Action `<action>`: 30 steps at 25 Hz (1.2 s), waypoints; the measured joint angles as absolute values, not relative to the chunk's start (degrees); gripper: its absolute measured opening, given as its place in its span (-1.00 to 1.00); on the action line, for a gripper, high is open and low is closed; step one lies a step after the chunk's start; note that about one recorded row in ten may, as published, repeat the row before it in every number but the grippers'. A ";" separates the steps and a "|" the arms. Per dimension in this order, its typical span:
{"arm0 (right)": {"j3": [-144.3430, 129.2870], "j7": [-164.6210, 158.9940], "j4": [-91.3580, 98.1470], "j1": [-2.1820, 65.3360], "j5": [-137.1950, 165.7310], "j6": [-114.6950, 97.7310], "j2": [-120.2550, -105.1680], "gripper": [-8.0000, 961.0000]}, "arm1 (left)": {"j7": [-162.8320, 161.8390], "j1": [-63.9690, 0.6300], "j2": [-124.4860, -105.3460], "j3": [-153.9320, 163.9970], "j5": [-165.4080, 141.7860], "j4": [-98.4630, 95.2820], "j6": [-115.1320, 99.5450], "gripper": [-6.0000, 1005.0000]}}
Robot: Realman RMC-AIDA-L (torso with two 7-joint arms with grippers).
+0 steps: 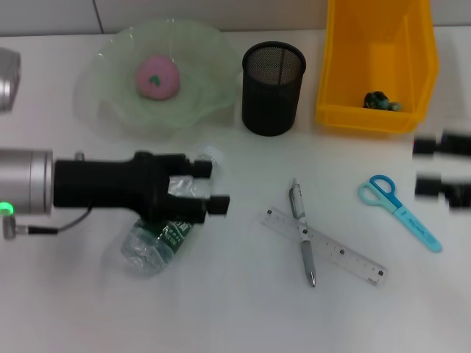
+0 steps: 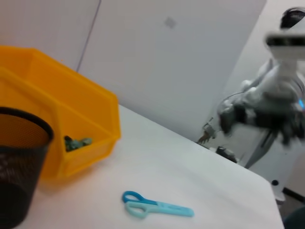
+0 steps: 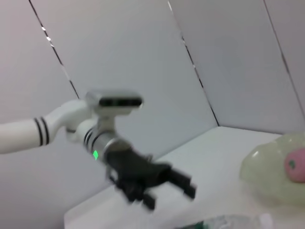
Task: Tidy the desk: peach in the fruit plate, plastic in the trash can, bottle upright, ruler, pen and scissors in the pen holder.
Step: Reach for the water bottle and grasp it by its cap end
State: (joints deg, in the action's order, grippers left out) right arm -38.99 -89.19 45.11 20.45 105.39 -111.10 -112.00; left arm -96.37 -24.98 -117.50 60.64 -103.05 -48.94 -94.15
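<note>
Two claws share a white tabletop [image 1: 235, 316] mid-tidy: the left claw [image 1: 208, 187] hangs with its fingers apart directly over a clear plastic bottle [image 1: 156, 243] lying on its side near the front left, while the right claw [image 1: 425, 166], at the far right edge close to the blue scissors [image 1: 401, 212], has its fingers apart too. Already settled, by the look of it, are the pink peach [image 1: 157, 76] in the pale green fruit plate [image 1: 110, 110] and a dark scrap in the yellow trash can [image 1: 372, 118]. Pen [image 1: 302, 232] and ruler [image 1: 324, 246] lie crossed at centre, well short of the black mesh pen holder [image 1: 273, 88]. Standing the bottle upright appears to be the step in hand; doing it well likely means lowering squarely across the body, closing gently so the thin plastic does not buckle or roll away, then tipping it onto its base clear of the plate.
</note>
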 joint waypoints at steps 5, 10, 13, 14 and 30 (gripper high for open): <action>-38.94 -75.79 35.37 16.70 106.36 -110.58 -112.88 0.66 | -115.41 -27.41 -118.60 63.33 -113.51 -63.61 -90.29 0.55; -38.93 -71.13 33.38 14.66 106.37 -109.42 -114.45 0.66 | -135.15 -33.61 -118.59 71.28 -125.57 -70.82 -85.44 0.54; -39.01 -70.66 32.92 14.24 106.37 -108.18 -114.79 0.66 | -140.32 -36.74 -118.62 73.43 -130.24 -70.54 -85.08 0.54; -39.21 -70.42 32.70 14.02 106.37 -107.61 -114.87 0.66 | -142.73 -38.71 -118.72 74.33 -132.86 -69.72 -85.13 0.54; -39.15 -67.56 31.14 13.56 107.75 -105.38 -115.31 0.66 | -153.73 -44.71 -119.18 81.08 -141.25 -60.87 -78.31 0.53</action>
State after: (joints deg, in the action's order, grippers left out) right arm -39.16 -67.56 31.14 13.56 107.75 -105.38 -115.31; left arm -153.73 -44.71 -119.18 81.08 -141.25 -60.87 -78.31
